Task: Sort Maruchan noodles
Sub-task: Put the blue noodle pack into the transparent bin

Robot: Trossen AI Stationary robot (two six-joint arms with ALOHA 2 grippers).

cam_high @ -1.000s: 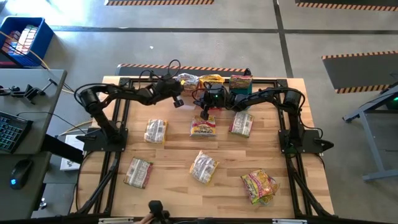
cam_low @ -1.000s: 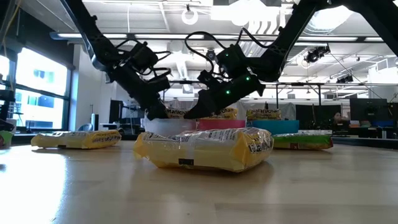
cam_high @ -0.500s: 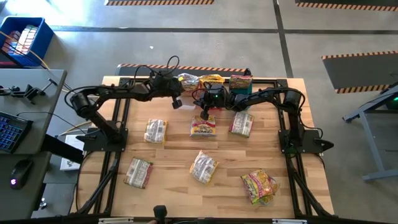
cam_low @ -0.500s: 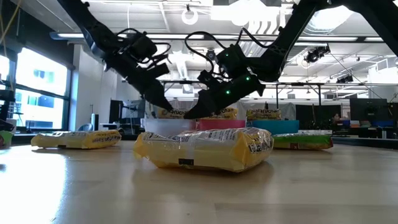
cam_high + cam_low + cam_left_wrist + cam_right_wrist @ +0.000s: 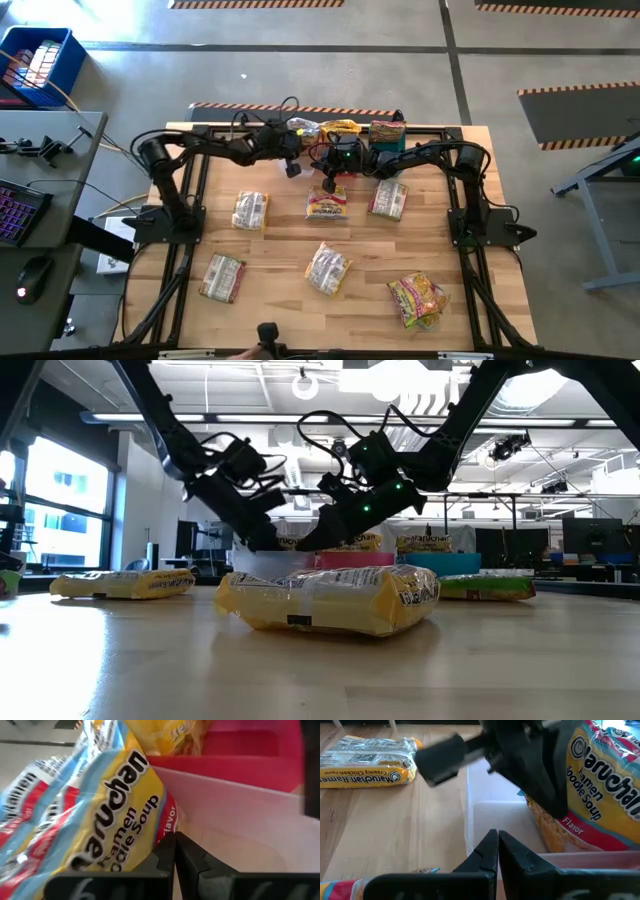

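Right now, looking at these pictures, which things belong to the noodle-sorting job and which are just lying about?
Part of the job:
Maruchan noodles loose on the table, more in the bins
clear bin, red bin, teal bin
left gripper and right gripper, both near the bins

Lying about, beside the table:
blue crate
keyboard
mouse

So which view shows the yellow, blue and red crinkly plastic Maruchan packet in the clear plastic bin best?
Left wrist view: the yellow, blue and red Maruchan packet fills about the left half of the frame, lettering readable. Right wrist view shows it in the clear plastic bin, partly behind the left arm. High view gives a small patch; low view, barely a strip.
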